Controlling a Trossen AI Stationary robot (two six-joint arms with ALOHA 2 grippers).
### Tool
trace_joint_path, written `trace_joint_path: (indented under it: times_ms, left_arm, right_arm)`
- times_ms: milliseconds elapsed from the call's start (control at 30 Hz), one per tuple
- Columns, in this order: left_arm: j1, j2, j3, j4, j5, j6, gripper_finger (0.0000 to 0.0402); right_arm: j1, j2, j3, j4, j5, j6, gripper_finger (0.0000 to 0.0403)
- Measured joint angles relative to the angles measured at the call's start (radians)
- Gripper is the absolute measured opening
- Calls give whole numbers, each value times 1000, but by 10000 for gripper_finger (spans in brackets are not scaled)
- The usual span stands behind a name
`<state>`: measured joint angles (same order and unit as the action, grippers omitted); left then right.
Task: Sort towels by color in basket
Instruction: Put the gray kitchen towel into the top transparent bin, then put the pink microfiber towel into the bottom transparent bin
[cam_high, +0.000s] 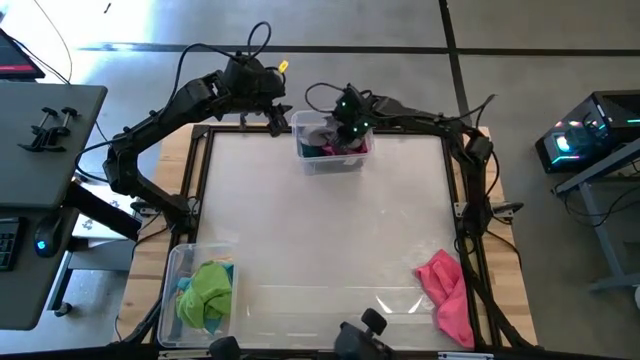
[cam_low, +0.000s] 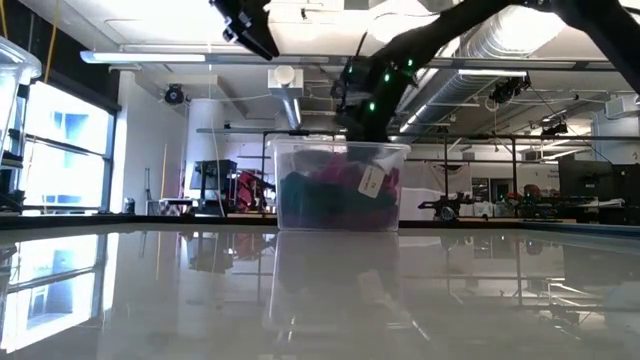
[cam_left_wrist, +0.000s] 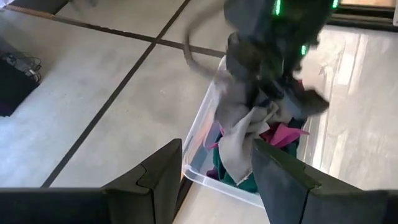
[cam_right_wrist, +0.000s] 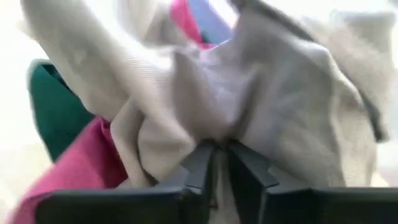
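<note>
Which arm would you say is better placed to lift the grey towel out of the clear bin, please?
The right: its hand is already shut on the soft grey towel over the clear plastic bin, while the left hand waits open beside it.

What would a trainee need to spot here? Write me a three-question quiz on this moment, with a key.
1. True or false: the right gripper is pinching a grey towel.
2. Which towel lies loose on the table, outside any container? A) lime B) pink C) purple
3. Fill in: the left gripper hangs beside the clear bin at the table's far edge with its fingers ____.

Key
1. True; in the right wrist view the fingers close on grey cloth, above the bin's magenta and dark green towels.
2. B; the pink towel lies near the right front corner, while the lime towel sits in the front-left bin.
3. Open, holding nothing.
</note>
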<state>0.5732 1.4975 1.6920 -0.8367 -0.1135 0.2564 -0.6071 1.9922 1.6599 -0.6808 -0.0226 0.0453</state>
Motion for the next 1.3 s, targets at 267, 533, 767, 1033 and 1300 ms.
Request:
trace_joint_path:
  times_ms: [267, 533, 767, 1033, 1300]
  left_arm:
    - [0, 0, 0, -13, 34, 33, 179]
    - [-1, 0, -77, -23, 267, 22, 179]
    - [-17, 0, -265, 42, 389, 7, 166]
    - [-32, 1, -453, 191, 361, 6, 148]
    - [-23, 1, -566, 480, 108, 8, 143]
  right_arm:
    - [3, -88, 124, -138, -111, -63, 124]
    - [19, -189, 143, -397, -440, -249, 129]
    - [77, -194, 81, -497, -450, -302, 129]
    - [138, -193, -116, -241, -300, -120, 128]
    - [176, -194, -171, -109, -25, 68, 128]
